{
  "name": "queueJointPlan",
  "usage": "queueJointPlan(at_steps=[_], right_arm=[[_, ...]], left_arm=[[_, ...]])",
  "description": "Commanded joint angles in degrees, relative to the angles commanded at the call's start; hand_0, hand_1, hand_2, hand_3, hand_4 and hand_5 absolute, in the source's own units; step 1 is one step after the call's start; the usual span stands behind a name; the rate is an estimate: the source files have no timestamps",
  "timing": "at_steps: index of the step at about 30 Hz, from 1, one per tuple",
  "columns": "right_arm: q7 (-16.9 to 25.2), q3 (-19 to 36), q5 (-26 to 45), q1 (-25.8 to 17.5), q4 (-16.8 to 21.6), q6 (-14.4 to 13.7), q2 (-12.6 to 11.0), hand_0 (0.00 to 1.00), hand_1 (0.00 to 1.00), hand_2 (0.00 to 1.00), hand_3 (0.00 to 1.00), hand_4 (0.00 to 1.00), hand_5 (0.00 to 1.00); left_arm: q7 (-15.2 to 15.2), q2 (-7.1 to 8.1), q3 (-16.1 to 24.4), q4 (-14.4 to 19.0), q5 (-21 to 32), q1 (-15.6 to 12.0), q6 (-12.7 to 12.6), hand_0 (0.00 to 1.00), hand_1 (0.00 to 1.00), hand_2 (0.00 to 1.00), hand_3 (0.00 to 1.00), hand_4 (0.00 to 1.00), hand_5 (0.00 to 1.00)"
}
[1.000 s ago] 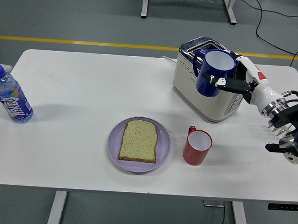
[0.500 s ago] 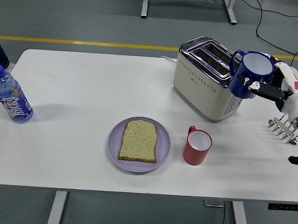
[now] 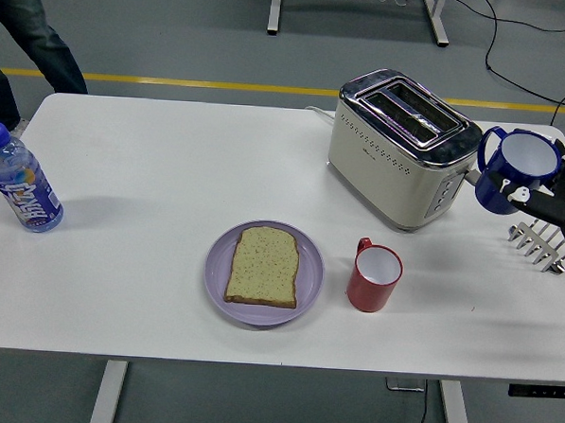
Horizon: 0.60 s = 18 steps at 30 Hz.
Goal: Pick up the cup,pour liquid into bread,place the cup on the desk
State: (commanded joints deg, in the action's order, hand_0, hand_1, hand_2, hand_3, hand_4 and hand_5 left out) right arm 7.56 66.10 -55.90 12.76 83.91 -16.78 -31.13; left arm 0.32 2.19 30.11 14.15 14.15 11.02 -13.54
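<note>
My right hand (image 3: 546,195) comes in at the right edge and is shut on a blue cup (image 3: 514,173) with a white inside. The cup is upright, held in the air just right of the toaster, its handle pointing left. A slice of bread (image 3: 264,265) lies flat on a purple plate (image 3: 216,265) at the table's front centre. Right of the plate, a red cup (image 3: 374,276) stands upright, apart from my hand. The left arm is out of view.
A cream and chrome toaster (image 3: 397,148) stands at the back right. At the left edge is a blue-capped water bottle (image 3: 19,181). A person's legs (image 3: 31,28) show on the floor beyond the far left corner.
My right hand carried the blue cup rightward and slightly down, from in front of the toaster to near the table's right edge. A person's legs came into view at top left.
</note>
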Motion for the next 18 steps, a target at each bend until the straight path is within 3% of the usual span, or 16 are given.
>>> queueJointPlan(at_steps=[6,18], right_arm=[[2.82,0.76,-0.62,-2.23,-2.34,-0.44,0.71,0.456,0.455,0.557,0.566,0.658,0.002],[5.74,1.24,-5.24,-4.27,-7.12,1.24,3.79,0.459,0.456,0.558,0.567,0.656,0.002]], left_arm=[[0.16,-0.12,0.20,0.00,-0.24,0.07,-0.09,0.690,0.756,0.773,0.611,0.396,0.998],[0.42,-0.37,0.54,0.01,-0.83,0.01,-0.10,0.690,0.756,0.773,0.611,0.396,0.998]])
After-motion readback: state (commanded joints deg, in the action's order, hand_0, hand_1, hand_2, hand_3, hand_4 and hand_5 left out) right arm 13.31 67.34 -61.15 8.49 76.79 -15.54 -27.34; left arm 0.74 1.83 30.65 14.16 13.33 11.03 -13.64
